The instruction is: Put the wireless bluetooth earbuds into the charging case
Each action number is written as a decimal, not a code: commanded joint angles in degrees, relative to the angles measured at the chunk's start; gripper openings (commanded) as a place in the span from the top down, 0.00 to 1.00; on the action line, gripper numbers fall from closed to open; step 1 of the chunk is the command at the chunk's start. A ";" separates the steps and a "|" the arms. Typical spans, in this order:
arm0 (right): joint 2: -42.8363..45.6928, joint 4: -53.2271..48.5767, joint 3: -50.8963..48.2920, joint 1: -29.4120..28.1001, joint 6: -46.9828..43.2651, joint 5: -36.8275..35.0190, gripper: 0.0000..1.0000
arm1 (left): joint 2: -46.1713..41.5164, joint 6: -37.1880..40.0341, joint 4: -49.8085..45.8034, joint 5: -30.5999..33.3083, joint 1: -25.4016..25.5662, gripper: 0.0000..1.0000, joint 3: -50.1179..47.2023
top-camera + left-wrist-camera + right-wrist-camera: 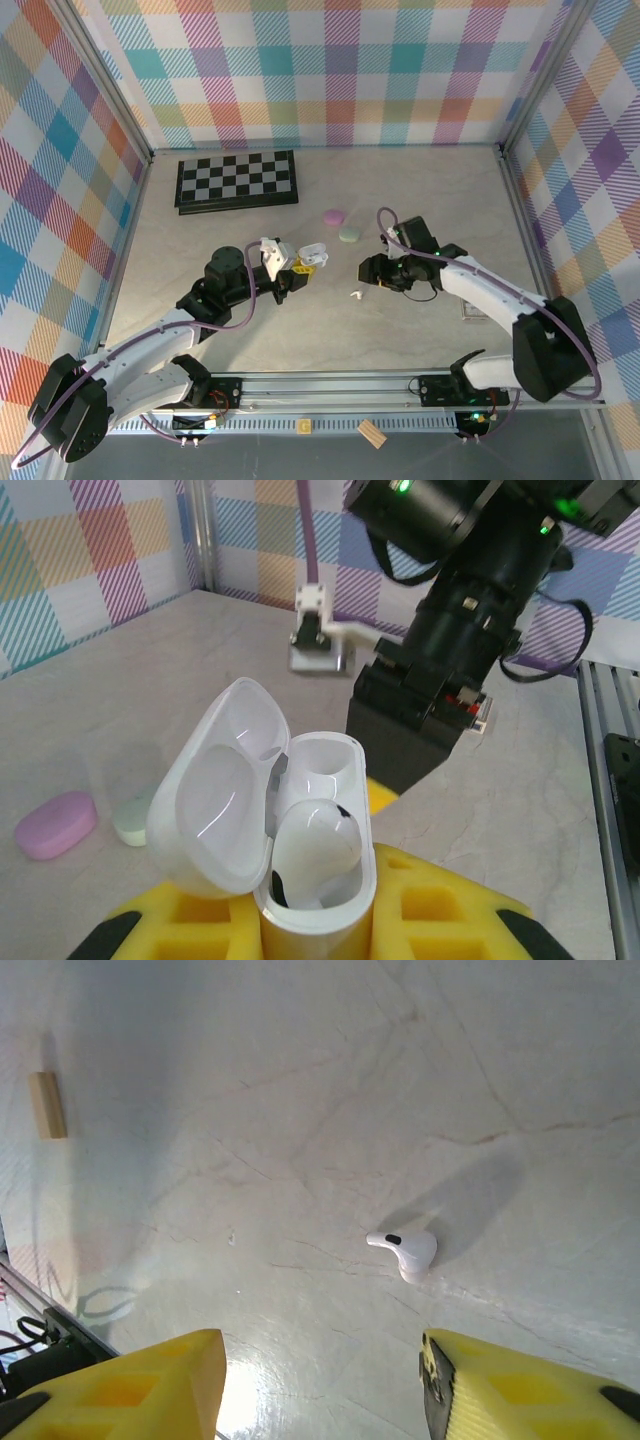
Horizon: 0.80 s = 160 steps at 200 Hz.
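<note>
Because a white earbud [405,1250] lies loose on the worktop [300,1110] just ahead of the right gripper [320,1345], whose jaws stand apart and empty, the step in hand looks like fetching the second bud. Beyond, the left gripper [315,925] is clamped on the open charging case [215,800], one earbud [315,845] seated, one socket bare; next the right gripper must descend, pinch that loose bud and carry it over.

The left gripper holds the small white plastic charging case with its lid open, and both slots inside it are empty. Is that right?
Not quite. The left gripper does hold the small white plastic charging case with its lid open, but only the farther slot is empty: a white plastic earbud sits in the nearer one. The left wrist view shows this.
</note>
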<state>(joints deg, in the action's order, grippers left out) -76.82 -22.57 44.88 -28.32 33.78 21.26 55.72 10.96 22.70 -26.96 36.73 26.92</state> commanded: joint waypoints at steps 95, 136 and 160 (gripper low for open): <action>-14.74 8.05 0.87 -4.47 3.05 5.58 0.50 | -2.92 1.33 -0.16 0.16 0.27 0.90 -1.08; -15.64 7.60 0.58 -4.44 2.00 -1.18 0.53 | -2.40 1.26 0.05 -0.10 0.26 0.90 -0.79; -14.89 5.23 0.55 -4.47 1.00 -3.29 0.53 | -2.68 1.47 -0.31 0.11 0.27 0.90 -0.88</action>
<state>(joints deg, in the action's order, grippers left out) -91.83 -15.57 45.60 -32.71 35.97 22.28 53.56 11.44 22.46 -26.92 36.73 26.39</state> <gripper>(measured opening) 0.471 0.202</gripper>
